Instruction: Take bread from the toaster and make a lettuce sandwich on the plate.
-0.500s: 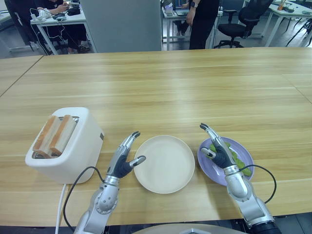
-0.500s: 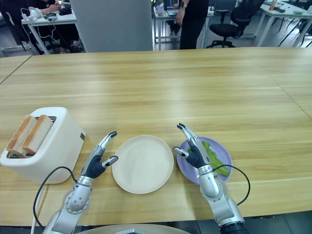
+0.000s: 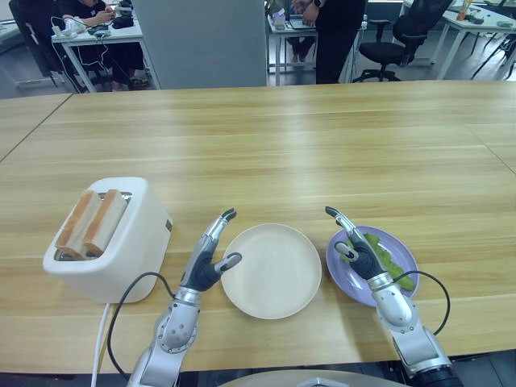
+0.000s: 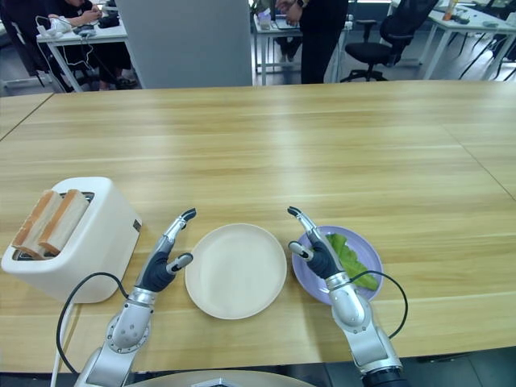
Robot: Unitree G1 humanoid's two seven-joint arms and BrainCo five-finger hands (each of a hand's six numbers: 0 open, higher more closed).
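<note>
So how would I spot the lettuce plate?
Start at the white toaster on the left. Two plates lie to its right; the lettuce plate is the farther one, by the right hand. It is purple; the cream plate beside it is bare.

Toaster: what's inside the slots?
Two slices of bread stand in the toaster, their tops sticking out. Their lower parts are hidden by the toaster's walls.

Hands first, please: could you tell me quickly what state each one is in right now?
Left hand: open, holding nothing.
Right hand: open, holding nothing.
</note>
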